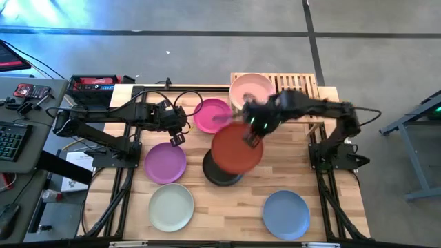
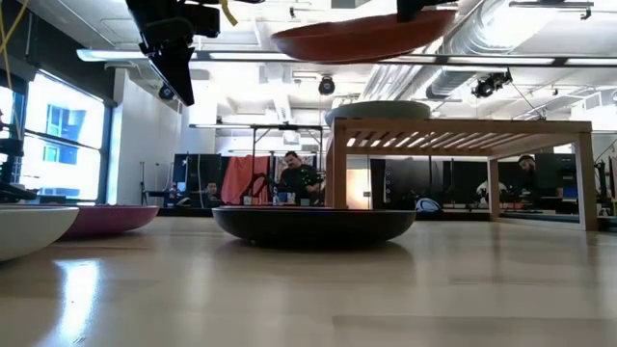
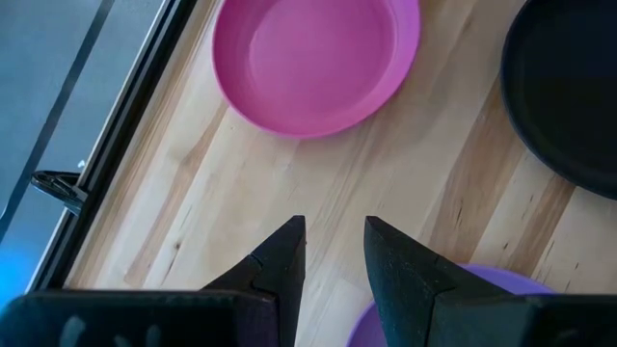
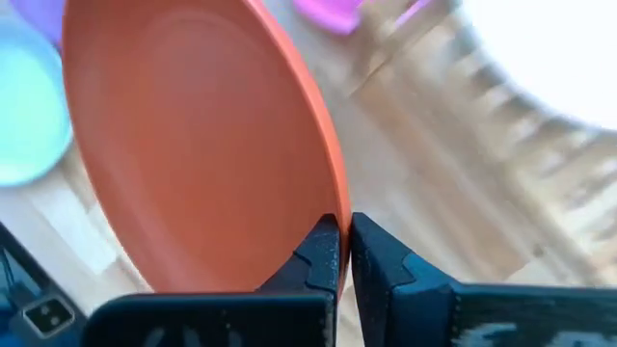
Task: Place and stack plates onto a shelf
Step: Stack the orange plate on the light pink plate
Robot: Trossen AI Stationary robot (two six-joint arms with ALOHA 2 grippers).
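One orange-red plate (image 1: 236, 148) is pinched by its rim in the right hand (image 4: 344, 253), lifted above the black plate (image 1: 222, 172) on the desk (image 1: 227, 213). It should be kept level and carried to the shelf (image 1: 303, 86), then lowered onto the pale pink plate (image 1: 249, 89). The left hand (image 3: 333, 253) is held slightly parted, empty, near the magenta plate (image 3: 313, 58).

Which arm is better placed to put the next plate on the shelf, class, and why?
The right. Its gripper is shut on the orange-red plate, held above the table close to the shelf. The left gripper holds nothing and hangs farther off, between the magenta and purple plates.
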